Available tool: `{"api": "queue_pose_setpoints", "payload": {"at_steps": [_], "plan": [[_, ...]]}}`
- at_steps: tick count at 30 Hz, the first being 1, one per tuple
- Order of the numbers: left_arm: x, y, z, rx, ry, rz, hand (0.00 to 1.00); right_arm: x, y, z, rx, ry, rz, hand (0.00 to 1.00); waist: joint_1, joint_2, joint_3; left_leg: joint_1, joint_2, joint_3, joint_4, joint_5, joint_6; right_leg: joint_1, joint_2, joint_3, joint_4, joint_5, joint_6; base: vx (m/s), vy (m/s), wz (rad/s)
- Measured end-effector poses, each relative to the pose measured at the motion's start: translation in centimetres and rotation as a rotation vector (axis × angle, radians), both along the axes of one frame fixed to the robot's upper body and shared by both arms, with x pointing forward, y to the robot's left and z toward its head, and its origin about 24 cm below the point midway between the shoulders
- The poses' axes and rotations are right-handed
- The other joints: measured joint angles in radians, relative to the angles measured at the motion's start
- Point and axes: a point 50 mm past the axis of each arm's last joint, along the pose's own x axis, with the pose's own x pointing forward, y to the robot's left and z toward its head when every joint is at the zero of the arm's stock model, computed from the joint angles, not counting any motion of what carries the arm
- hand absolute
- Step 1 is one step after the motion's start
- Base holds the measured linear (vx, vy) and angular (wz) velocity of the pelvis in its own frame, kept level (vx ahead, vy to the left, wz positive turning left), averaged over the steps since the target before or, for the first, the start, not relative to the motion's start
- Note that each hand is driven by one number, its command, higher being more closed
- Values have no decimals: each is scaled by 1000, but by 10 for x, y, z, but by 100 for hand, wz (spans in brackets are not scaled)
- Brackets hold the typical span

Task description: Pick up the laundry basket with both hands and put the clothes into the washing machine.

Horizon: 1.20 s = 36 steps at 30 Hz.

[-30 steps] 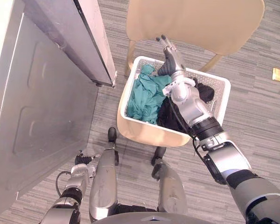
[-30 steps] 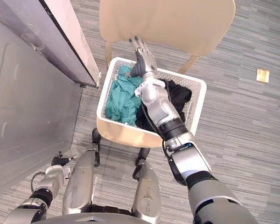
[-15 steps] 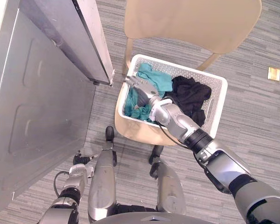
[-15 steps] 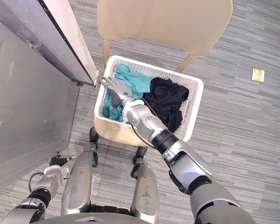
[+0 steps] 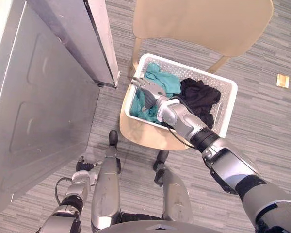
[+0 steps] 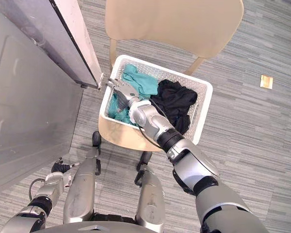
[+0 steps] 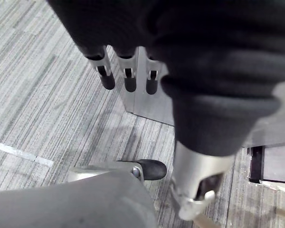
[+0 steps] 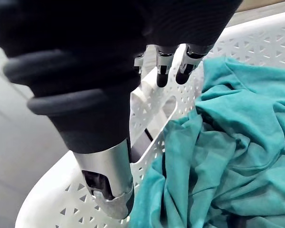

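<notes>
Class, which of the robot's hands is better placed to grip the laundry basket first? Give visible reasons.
Right. The right hand is open at the laundry basket's handle slot, beside the teal cloth. The left hand hangs open near the floor, far from the basket.

Head eyes share a downward view of the laundry basket (image 5: 225,104).

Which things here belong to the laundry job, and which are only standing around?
For the job:
laundry basket
teal clothes and black clothes inside it
washing machine
right hand, at the basket's edge
left hand, low by the floor

Not for the job:
beige chair under the basket
small brass plate in the floor
</notes>
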Motion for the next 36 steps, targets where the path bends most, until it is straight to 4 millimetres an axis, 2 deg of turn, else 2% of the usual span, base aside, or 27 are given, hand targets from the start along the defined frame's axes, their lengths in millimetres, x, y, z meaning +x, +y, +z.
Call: {"api": "queue_pose_setpoints", "payload": {"at_steps": [5, 10, 17, 19, 22, 29, 33, 36], "plan": [[0, -1, 0, -2, -1, 0, 0, 12, -30, 9, 105, -28, -167, 0, 6, -1, 0, -9, -8, 1, -30, 26, 3, -24, -7, 1, 3, 9, 0, 0, 0, 0], [0, -1, 0, -2, 0, 0, 0, 13, -46, 10, 160, -22, -250, 0, 2, -1, 0, -9, -9, 4, -30, 27, 4, -26, -8, 4, 3, 11, 0, 0, 0, 0], [0, -2, 0, -5, 4, -1, 0, -11, -46, -1, 306, -46, -234, 0, -17, -1, 0, -9, -11, 16, -50, 35, 6, -50, -11, 19, 14, 12, 1, 20, -16, -5], [0, -2, 0, -5, 3, -1, 0, -17, -43, 0, 326, -64, -212, 0, -21, -1, 0, -6, -10, 20, -51, 36, 5, -57, -11, 28, 19, 13, 1, 27, -32, -14], [0, -2, 1, -4, 3, -2, 0, -26, -37, 9, 413, -99, -177, 0, -43, -1, 0, 3, -9, 25, -52, 35, 5, -57, -11, 31, 26, 11, 0, 14, -33, -7], [4, -7, 3, -16, -17, -9, 0, -42, -39, 19, 511, -164, -138, 0, -46, -1, 0, 10, -7, 38, -58, 36, 2, -63, -14, 34, 43, 0, -4, 0, -8, -1], [2, -7, 3, -13, -15, -5, 0, -52, -57, 21, 595, -225, -193, 0, -54, -1, 0, 12, -12, 39, -59, 34, 0, -70, -23, 37, 59, -6, -1, 1, -8, 0], [1, -6, 2, -8, -11, 1, 0, -53, -74, 14, 620, -236, -269, 0, -60, -1, 0, 12, -17, 44, -60, 35, 0, -81, -26, 53, 62, -5, 0, 14, -14, -8]]}}
